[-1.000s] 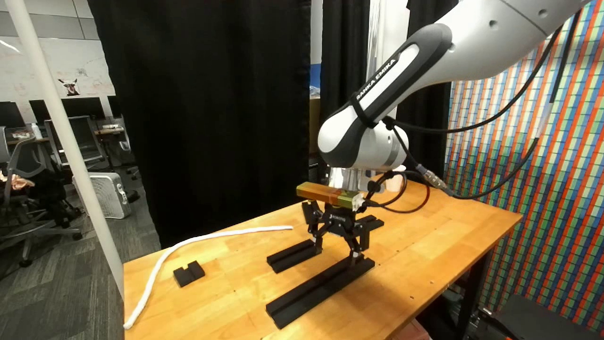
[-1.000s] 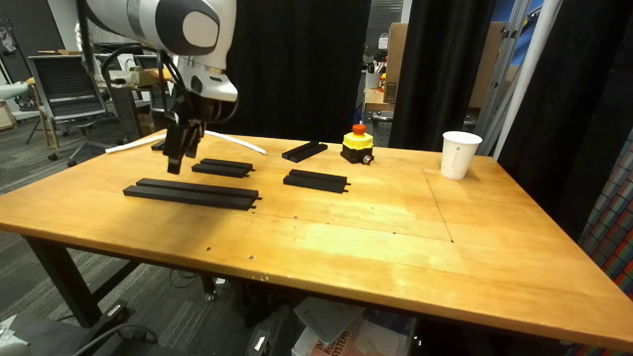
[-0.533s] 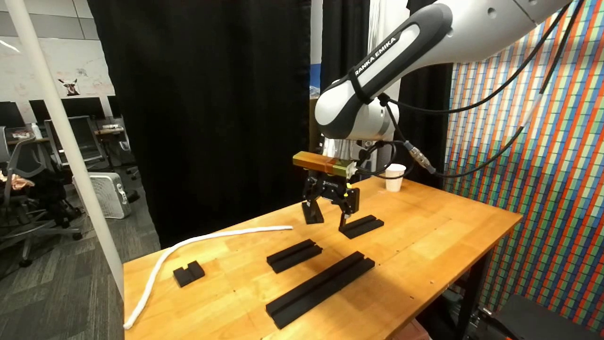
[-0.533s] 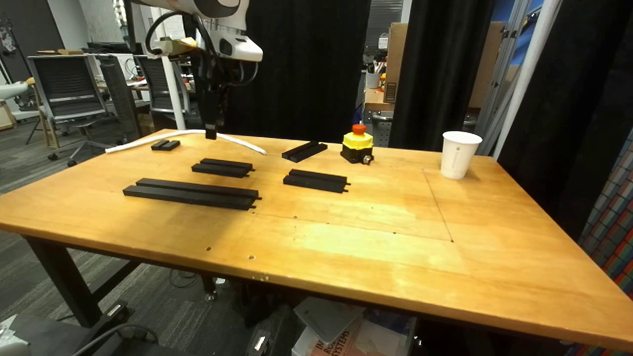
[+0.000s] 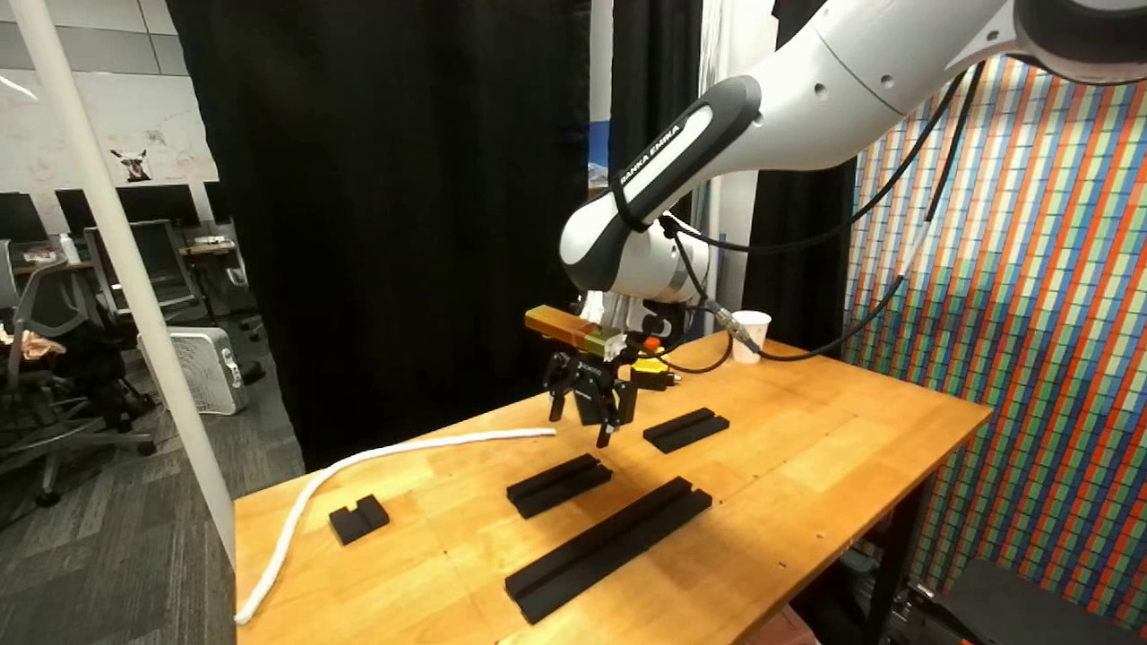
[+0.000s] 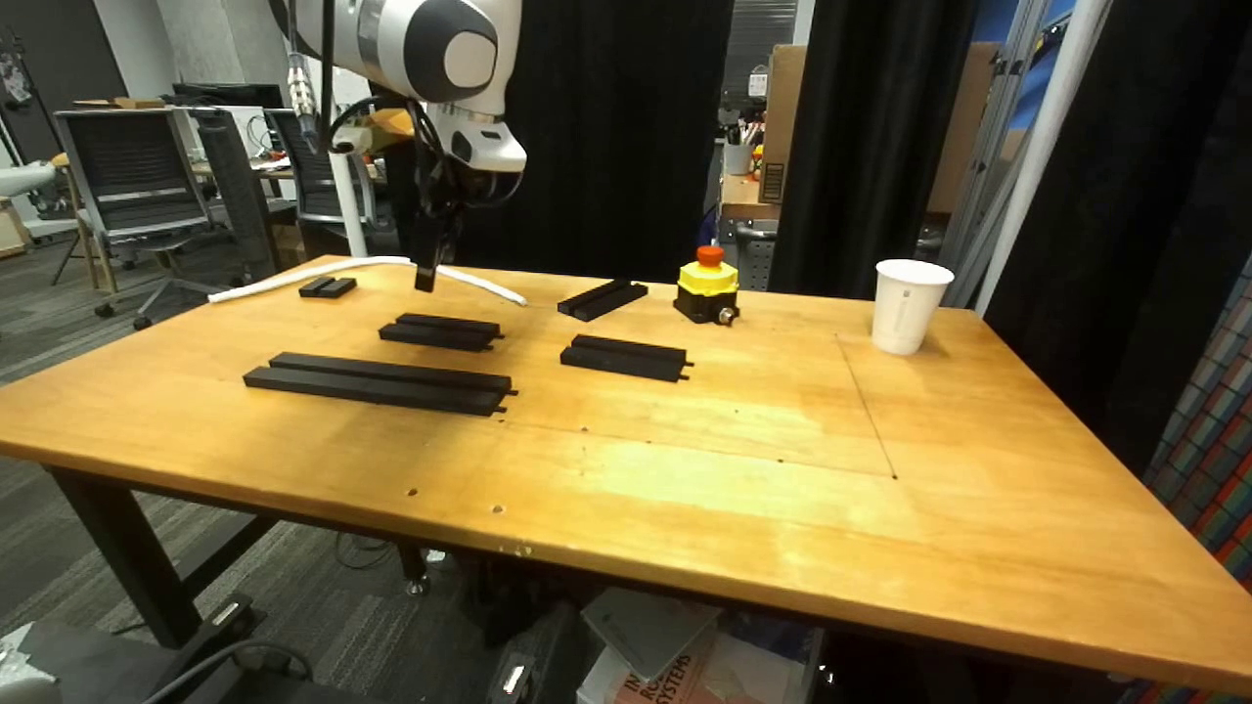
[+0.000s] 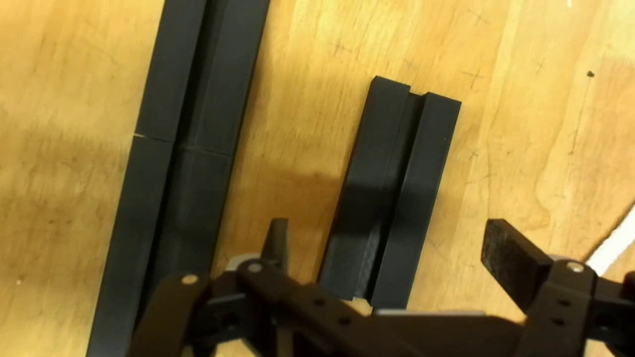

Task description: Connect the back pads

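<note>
Gripper point(image 7: 387, 237) down from half-second ago, beside joined strip point(image 5: 618, 540), jaws apart; likely two pads point(image 7: 225, 84) point(image 7: 196, 208) mated, three loose pads point(image 6: 438, 334) point(image 6: 622, 359) point(image 6: 601, 300) left.

The arm point(image 5: 806, 125) is leaning out over the table point(image 5: 833, 412) and sloping down to the wrist point(image 5: 659, 260). Beneath the wrist, in both exterior views, the gripper point(image 5: 580, 426) is hanging with its fingers point(image 7: 516, 263) pointing down. It is hovering above the table, clear of its surface, between the two long edges. The fingers are standing wide apart, one nearer to each long edge.
</note>
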Controlling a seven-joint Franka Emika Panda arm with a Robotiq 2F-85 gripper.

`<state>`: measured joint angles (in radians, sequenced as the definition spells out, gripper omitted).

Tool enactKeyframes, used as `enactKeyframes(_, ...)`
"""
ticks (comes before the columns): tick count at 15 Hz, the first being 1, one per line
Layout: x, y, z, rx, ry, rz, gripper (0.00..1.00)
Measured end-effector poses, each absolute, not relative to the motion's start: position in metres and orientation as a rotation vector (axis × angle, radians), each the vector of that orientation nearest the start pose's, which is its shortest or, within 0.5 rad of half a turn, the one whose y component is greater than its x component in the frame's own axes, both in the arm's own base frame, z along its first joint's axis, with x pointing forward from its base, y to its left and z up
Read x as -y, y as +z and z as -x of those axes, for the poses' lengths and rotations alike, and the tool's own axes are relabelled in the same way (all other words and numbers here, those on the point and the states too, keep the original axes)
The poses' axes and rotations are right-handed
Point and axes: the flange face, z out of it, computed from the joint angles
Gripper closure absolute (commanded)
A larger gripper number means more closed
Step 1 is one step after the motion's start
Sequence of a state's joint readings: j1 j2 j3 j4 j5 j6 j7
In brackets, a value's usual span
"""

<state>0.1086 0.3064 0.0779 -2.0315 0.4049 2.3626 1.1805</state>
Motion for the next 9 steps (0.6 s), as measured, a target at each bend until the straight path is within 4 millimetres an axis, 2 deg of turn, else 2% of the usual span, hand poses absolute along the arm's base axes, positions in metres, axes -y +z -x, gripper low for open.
enactKeyframes(4,-0.132,0.280,-0.593,-1.827,0.228,2.212,0.00)
enactKeyframes(9,-0.165,0.259,-0.609,-1.996,0.190,2.101,0.00)
